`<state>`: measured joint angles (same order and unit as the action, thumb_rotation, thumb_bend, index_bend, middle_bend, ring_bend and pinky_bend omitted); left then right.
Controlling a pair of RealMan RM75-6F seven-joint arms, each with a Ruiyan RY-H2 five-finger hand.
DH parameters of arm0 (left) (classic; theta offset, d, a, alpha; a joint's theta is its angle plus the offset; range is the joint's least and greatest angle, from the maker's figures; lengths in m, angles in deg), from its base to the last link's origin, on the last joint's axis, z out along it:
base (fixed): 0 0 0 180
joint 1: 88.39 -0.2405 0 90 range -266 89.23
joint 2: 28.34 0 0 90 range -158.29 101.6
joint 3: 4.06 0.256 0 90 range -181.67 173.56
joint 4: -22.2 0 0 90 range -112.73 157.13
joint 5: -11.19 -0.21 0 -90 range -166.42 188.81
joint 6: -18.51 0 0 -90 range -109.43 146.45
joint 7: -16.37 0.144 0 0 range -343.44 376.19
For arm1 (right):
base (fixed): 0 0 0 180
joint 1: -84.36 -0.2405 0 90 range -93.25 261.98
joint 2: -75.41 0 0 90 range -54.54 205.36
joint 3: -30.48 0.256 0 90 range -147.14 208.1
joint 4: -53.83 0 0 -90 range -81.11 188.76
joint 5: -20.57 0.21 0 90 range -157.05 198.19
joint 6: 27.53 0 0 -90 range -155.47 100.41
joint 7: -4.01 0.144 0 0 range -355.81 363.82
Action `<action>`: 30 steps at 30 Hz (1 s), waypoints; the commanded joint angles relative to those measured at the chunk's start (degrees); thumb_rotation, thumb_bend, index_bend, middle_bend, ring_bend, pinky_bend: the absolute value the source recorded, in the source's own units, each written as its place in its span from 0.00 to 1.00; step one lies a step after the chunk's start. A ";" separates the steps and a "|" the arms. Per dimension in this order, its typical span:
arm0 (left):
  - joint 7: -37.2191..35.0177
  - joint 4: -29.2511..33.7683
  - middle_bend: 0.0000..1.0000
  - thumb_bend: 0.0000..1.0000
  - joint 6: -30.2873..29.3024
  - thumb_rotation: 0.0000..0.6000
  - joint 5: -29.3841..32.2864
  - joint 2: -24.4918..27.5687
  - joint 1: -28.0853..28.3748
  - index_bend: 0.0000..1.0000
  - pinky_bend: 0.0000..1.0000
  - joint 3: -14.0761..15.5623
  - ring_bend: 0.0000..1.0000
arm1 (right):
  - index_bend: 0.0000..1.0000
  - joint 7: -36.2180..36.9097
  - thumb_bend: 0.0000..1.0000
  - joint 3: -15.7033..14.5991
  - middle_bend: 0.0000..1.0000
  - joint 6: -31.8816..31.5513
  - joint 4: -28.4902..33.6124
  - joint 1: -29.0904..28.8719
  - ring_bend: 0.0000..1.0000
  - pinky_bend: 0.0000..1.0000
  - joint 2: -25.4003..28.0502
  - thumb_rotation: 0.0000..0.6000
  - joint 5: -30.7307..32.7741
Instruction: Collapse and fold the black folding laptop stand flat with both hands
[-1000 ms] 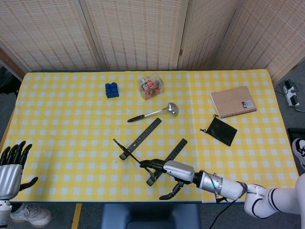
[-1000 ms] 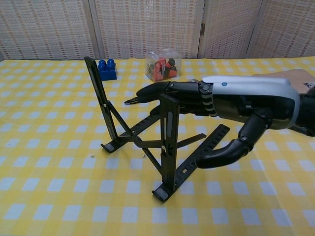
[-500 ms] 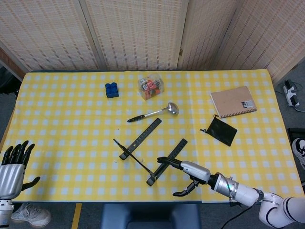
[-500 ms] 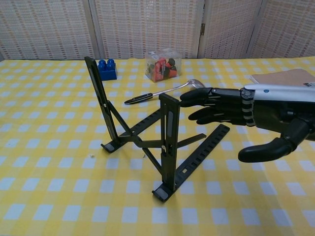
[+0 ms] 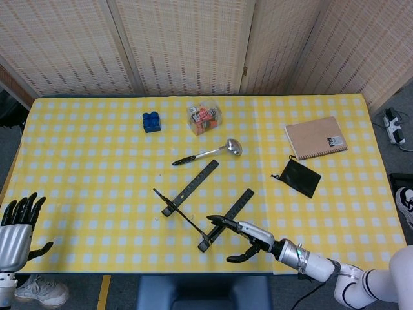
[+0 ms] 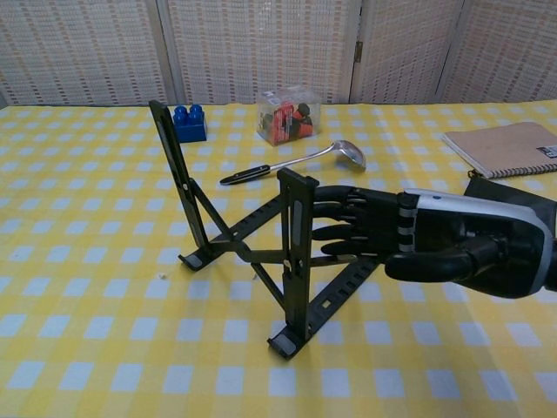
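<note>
- The yellow-and-white checked desk (image 5: 77, 161) carries the black folding laptop stand (image 6: 261, 248) near its front edge, a little right of centre; the stand is not yet collapsed, with both slotted uprights raised.
- Your right hand (image 6: 418, 244) reaches in from the right at mid-height of the nearer upright, fingers (image 6: 339, 213) straight and slightly spread, tips at or just short of the bar. It holds nothing. Whether it touches the bar I cannot tell.
- Your left hand (image 5: 16, 226) sits off the desk's front-left corner, fingers apart, empty, well apart from the stand.
- Judgement: the step in hand is getting a first hold. Wrap the right fingers around the near upright, bring the left hand over to the far upright, then press both legs inward and down together; a one-handed push will likely slide or tip the stand.
- The chest view shows the uprights standing tall and the crossed struts between them; the head view flattens these into thin bars.
- Only the head view shows the left hand and the whole of the small black pouch (image 5: 297, 176) to the right, well apart from the stand.
</note>
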<state>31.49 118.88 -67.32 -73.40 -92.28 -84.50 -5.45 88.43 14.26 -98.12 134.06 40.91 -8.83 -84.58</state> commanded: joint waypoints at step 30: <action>-0.35 -0.55 0.06 0.16 0.32 1.00 -0.72 -0.15 -0.07 0.06 0.00 0.43 0.02 | 0.00 25.16 0.25 -2.62 0.00 -2.23 -10.88 2.46 0.03 0.00 -11.63 0.76 0.23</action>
<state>31.15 118.33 -67.00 -74.12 -92.44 -84.57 -5.03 113.50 11.62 -100.43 123.26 43.41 -20.37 -84.43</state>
